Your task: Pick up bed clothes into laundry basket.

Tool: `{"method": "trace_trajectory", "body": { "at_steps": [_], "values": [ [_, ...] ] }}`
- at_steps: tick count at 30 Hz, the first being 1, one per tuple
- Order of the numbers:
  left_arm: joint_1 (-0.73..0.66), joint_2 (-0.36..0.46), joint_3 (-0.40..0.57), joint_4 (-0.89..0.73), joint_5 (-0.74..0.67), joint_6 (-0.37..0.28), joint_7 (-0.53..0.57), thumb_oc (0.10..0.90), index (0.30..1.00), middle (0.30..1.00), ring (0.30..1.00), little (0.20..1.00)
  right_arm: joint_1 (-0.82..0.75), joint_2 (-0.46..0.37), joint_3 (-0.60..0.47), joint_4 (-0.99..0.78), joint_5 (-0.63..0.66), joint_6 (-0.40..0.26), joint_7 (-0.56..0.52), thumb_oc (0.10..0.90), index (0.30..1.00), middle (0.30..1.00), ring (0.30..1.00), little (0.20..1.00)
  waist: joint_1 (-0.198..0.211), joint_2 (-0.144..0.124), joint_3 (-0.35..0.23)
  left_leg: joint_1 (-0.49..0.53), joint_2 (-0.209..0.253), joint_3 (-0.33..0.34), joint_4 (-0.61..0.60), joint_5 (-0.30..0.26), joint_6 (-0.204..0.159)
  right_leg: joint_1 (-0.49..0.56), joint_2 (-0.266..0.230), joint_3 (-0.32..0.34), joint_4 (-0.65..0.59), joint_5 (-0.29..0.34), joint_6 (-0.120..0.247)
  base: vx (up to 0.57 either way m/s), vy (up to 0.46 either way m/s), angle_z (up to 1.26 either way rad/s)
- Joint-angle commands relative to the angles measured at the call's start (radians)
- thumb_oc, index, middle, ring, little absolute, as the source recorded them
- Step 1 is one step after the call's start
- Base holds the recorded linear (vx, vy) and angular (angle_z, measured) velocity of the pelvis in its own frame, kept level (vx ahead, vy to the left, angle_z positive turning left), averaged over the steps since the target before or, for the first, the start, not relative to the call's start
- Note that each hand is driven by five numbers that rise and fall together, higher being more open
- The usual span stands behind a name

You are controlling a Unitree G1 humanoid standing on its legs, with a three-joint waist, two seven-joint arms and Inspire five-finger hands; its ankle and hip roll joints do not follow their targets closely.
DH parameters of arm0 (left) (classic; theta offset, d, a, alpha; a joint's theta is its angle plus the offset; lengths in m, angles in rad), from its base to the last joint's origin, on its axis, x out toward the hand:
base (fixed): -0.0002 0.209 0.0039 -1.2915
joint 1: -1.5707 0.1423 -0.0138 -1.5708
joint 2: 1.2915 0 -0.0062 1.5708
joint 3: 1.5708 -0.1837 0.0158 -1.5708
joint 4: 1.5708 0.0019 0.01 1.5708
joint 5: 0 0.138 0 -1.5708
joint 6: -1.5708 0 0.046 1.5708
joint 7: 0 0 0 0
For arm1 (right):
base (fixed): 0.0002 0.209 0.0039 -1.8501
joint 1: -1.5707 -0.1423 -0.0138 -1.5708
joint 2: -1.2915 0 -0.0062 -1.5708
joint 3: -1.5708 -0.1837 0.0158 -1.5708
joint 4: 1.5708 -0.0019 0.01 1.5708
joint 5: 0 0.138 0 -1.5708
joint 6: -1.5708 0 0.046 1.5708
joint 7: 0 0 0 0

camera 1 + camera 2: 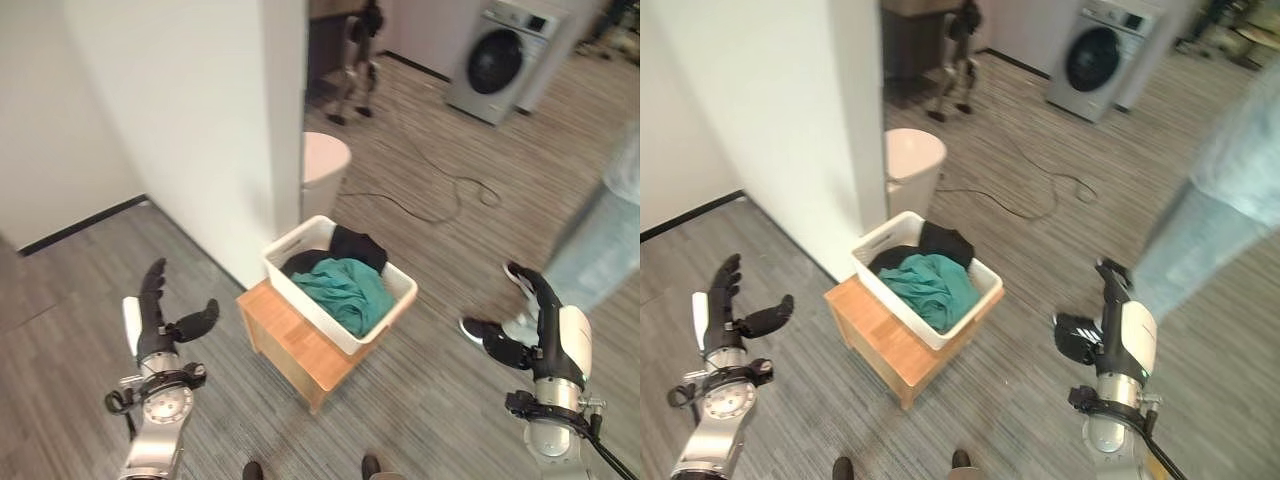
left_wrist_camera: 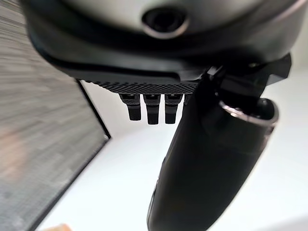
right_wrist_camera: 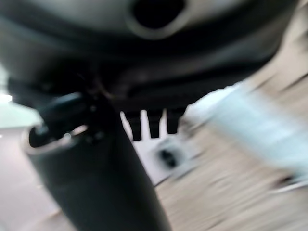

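Note:
A white laundry basket (image 1: pixel 398 286) stands on a low wooden stand (image 1: pixel 285 343) in the middle of the floor. Inside it lie a teal garment (image 1: pixel 342 287) and a black garment (image 1: pixel 357 246). My left hand (image 1: pixel 158 321) is raised at the lower left, well apart from the basket, fingers straight and thumb spread, holding nothing. My right hand (image 1: pixel 545 325) is raised at the lower right, also open and empty, about as far from the basket on the other side.
A white wall corner (image 1: pixel 285 120) rises just behind the basket. A round white bin (image 1: pixel 324 165) stands behind it. A washing machine (image 1: pixel 497 60) is at the far right. A person (image 1: pixel 590 250) in light trousers stands close to my right hand.

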Motion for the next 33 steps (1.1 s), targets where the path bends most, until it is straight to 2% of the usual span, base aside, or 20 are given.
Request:
{"method": "trace_trajectory", "body": {
  "at_steps": [1, 3, 5, 7, 8, 11, 13, 14, 16, 17, 18, 19, 20, 22, 24, 27, 29, 30, 31, 33],
  "values": [
    [-0.085, 0.045, 0.025, -0.038, -0.029, -0.108, 0.025, 0.800, 0.900, 0.900, 0.900, 0.900, -0.173, -0.080, 0.018, -0.094, 0.000, -0.105, 0.002, 0.800, 0.900, 0.900, 0.900, 0.900, 0.070, 0.008, -0.012, -0.065, -0.041, -0.002, 0.002, -0.006, 0.022, 0.103, 0.074, 0.012, 0.030, -0.031, -0.034, -0.33, -0.228, 0.92],
    [-0.067, 0.031, 0.024, -0.049, -0.059, -0.124, 0.031, 0.800, 0.900, 0.900, 0.900, 0.900, -0.263, -0.098, 0.085, -0.086, 0.004, -0.113, 0.009, 0.800, 0.900, 0.900, 0.900, 0.900, 0.121, 0.017, 0.003, -0.119, -0.014, -0.002, 0.006, 0.038, -0.015, 0.127, 0.064, -0.065, -0.050, -0.046, -0.043, -0.37, -0.305, 0.52],
    [-0.042, 0.023, 0.025, -0.078, -0.066, -0.134, 0.028, 0.800, 0.900, 0.900, 0.900, 0.900, -0.339, -0.126, 0.144, -0.060, 0.016, -0.124, 0.014, 0.800, 0.900, 0.900, 0.900, 0.900, 0.144, 0.037, 0.032, -0.186, 0.010, -0.021, 0.023, 0.095, -0.062, 0.158, 0.094, -0.110, -0.131, -0.015, -0.065, -0.35, -0.318, 0.72],
    [-0.027, 0.015, 0.030, -0.089, -0.076, -0.138, 0.021, 0.800, 0.900, 0.900, 0.900, 0.900, -0.376, -0.139, 0.165, -0.045, 0.024, -0.128, 0.013, 0.800, 0.900, 0.900, 0.900, 0.900, 0.151, 0.052, 0.051, -0.204, 0.019, -0.020, 0.034, 0.109, -0.073, 0.165, 0.103, -0.139, -0.151, 0.001, -0.070, -0.31, -0.152, 1.11],
    [-0.005, -0.002, 0.035, -0.093, -0.091, -0.149, 0.022, 0.800, 0.900, 0.900, 0.900, 0.900, -0.464, -0.150, 0.226, -0.018, 0.038, -0.126, 0.023, 0.800, 0.900, 0.900, 0.900, 0.900, 0.175, 0.050, 0.084, -0.229, 0.001, 0.004, 0.099, 0.081, -0.065, 0.164, 0.086, -0.186, -0.161, 0.014, -0.079, -0.49, -0.095, 0.98],
    [0.055, -0.023, 0.046, -0.113, -0.150, -0.164, -0.018, 0.800, 0.900, 0.900, 0.900, 0.900, -0.512, -0.156, 0.280, -0.010, 0.039, -0.116, 0.041, 0.800, 0.900, 0.900, 0.900, 0.900, 0.169, 0.038, 0.088, -0.171, 0.034, 0.101, 0.261, -0.039, -0.019, 0.102, 0.044, -0.286, -0.140, 0.054, -0.085, -0.50, -0.125, 0.76],
    [0.075, -0.024, 0.054, -0.128, -0.166, -0.172, -0.032, 0.800, 0.900, 0.900, 0.900, 0.900, -0.520, -0.158, 0.294, -0.026, 0.041, -0.120, 0.054, 0.800, 0.900, 0.900, 0.900, 0.900, 0.159, 0.029, 0.084, -0.161, 0.054, 0.110, 0.385, -0.073, -0.013, 0.075, 0.032, -0.322, -0.136, 0.078, -0.093, -0.33, -0.160, 0.93],
    [0.097, -0.021, 0.061, -0.142, -0.184, -0.168, -0.048, 0.800, 0.900, 0.900, 0.900, 0.900, -0.535, -0.149, 0.302, -0.025, 0.044, -0.117, 0.065, 0.800, 0.900, 0.900, 0.900, 0.900, 0.155, 0.017, 0.071, -0.112, 0.074, 0.134, 0.530, -0.122, -0.008, 0.051, 0.018, -0.397, -0.136, 0.088, -0.112, -0.28, -0.212, 1.24],
    [0.093, -0.020, 0.064, -0.150, -0.184, -0.167, -0.047, 0.800, 0.900, 0.900, 0.900, 0.900, -0.536, -0.147, 0.302, -0.022, 0.044, -0.119, 0.070, 0.800, 0.900, 0.900, 0.900, 0.900, 0.141, 0.013, 0.056, -0.057, 0.092, 0.167, 0.584, -0.140, -0.011, 0.039, 0.012, -0.457, -0.132, 0.094, -0.123, -0.22, -0.195, 1.79],
    [0.082, -0.012, 0.055, -0.147, -0.188, -0.166, -0.047, 0.800, 0.900, 0.900, 0.900, 0.900, -0.539, -0.146, 0.309, -0.013, 0.051, -0.118, 0.078, 0.800, 0.900, 0.900, 0.900, 0.900, 0.131, 0.015, 0.026, 0.042, 0.118, 0.237, 0.599, -0.159, -0.017, 0.017, 0.013, -0.539, -0.122, 0.086, -0.137, -0.11, -0.123, 1.89],
    [0.087, -0.010, 0.049, -0.150, -0.199, -0.162, -0.061, 0.800, 0.900, 0.900, 0.900, 0.900, -0.539, -0.144, 0.305, -0.009, 0.056, -0.114, 0.076, 0.800, 0.900, 0.900, 0.900, 0.900, 0.118, 0.022, 0.021, 0.078, 0.120, 0.260, 0.598, -0.179, -0.026, 0.024, 0.015, -0.580, -0.120, 0.076, -0.141, -0.19, -0.130, 2.07],
    [0.068, 0.007, 0.026, -0.152, -0.190, -0.139, -0.086, 0.800, 0.900, 0.900, 0.900, 0.900, -0.524, -0.150, 0.273, 0.000, 0.055, -0.100, 0.075, 0.800, 0.900, 0.900, 0.900, 0.900, 0.092, 0.038, -0.010, 0.173, 0.133, 0.341, 0.547, -0.221, -0.050, 0.015, 0.012, -0.690, -0.111, 0.051, -0.148, -0.08, -0.052, 2.12],
    [0.068, 0.007, 0.023, -0.151, -0.191, -0.138, -0.087, 0.800, 0.900, 0.900, 0.900, 0.900, -0.520, -0.152, 0.270, -0.002, 0.055, -0.100, 0.076, 0.800, 0.900, 0.900, 0.900, 0.900, 0.085, 0.044, -0.008, 0.179, 0.137, 0.332, 0.542, -0.224, -0.054, 0.023, 0.015, -0.701, -0.107, 0.042, -0.147, -0.15, -0.002, 2.28],
    [0.019, 0.042, -0.038, -0.160, -0.178, -0.119, -0.130, 0.800, 0.900, 0.900, 0.900, 0.900, -0.473, -0.167, 0.222, 0.011, 0.047, -0.094, 0.060, 0.800, 0.900, 0.900, 0.900, 0.900, 0.043, 0.067, -0.025, 0.227, 0.146, 0.521, 0.368, -0.274, -0.055, 0.007, -0.057, -0.898, -0.082, 0.061, -0.139, -0.31, 0.177, 2.01],
    [0.018, 0.043, -0.067, -0.182, -0.169, -0.099, -0.149, 0.800, 0.900, 0.900, 0.900, 0.900, -0.450, -0.170, 0.194, 0.020, 0.047, -0.084, 0.056, 0.800, 0.900, 0.900, 0.900, 0.900, 0.016, 0.095, -0.036, 0.242, 0.093, 0.522, 0.181, -0.271, -0.025, 0.001, -0.128, -0.987, -0.051, 0.099, -0.110, -0.20, 0.337, 3.08],
    [0.009, 0.051, -0.060, -0.229, -0.150, -0.084, -0.166, 0.800, 0.900, 0.900, 0.900, 0.900, -0.433, -0.158, 0.177, 0.029, 0.048, -0.073, 0.061, 0.800, 0.900, 0.900, 0.900, 0.900, -0.012, 0.119, -0.010, 0.284, 0.040, 0.471, 0.051, -0.258, 0.017, -0.054, -0.230, -0.978, 0.142, 0.177, -0.038, -0.05, 0.361, 2.69],
    [-0.020, 0.064, -0.071, -0.255, -0.138, -0.087, -0.161, 0.800, 0.900, 0.900, 0.900, 0.900, -0.432, -0.143, 0.173, 0.026, 0.050, -0.067, 0.066, 0.800, 0.900, 0.900, 0.900, 0.900, -0.049, 0.108, 0.024, 0.307, -0.009, 0.436, 0.010, -0.259, 0.052, -0.122, -0.318, -0.869, 0.304, 0.318, 0.074, -0.12, 0.224, 1.58],
    [-0.038, 0.073, -0.076, -0.272, -0.128, -0.092, -0.158, 0.800, 0.900, 0.900, 0.900, 0.900, -0.427, -0.135, 0.170, 0.023, 0.052, -0.066, 0.065, 0.800, 0.900, 0.900, 0.900, 0.900, -0.067, 0.104, 0.036, 0.298, -0.004, 0.413, 0.010, -0.251, 0.052, -0.156, -0.309, -0.770, 0.323, 0.333, 0.089, -0.15, 0.043, 1.50],
    [-0.039, 0.074, -0.075, -0.274, -0.127, -0.091, -0.156, 0.800, 0.900, 0.900, 0.900, 0.900, -0.429, -0.134, 0.169, 0.023, 0.052, -0.066, 0.065, 0.800, 0.900, 0.900, 0.900, 0.900, -0.064, 0.099, 0.035, 0.295, -0.009, 0.415, 0.010, -0.251, 0.054, -0.166, -0.315, -0.761, 0.331, 0.333, 0.090, -0.18, -0.093, 1.65],
    [-0.070, 0.083, -0.085, -0.300, -0.117, -0.105, -0.148, 0.800, 0.900, 0.900, 0.900, 0.900, -0.421, -0.133, 0.160, 0.018, 0.045, -0.065, 0.058, 0.800, 0.900, 0.900, 0.900, 0.900, -0.072, 0.082, 0.035, 0.254, -0.015, 0.372, 0.010, -0.221, 0.051, -0.192, -0.256, -0.577, 0.277, 0.313, 0.074, -0.13, -0.103, 1.32]
  ]
}}
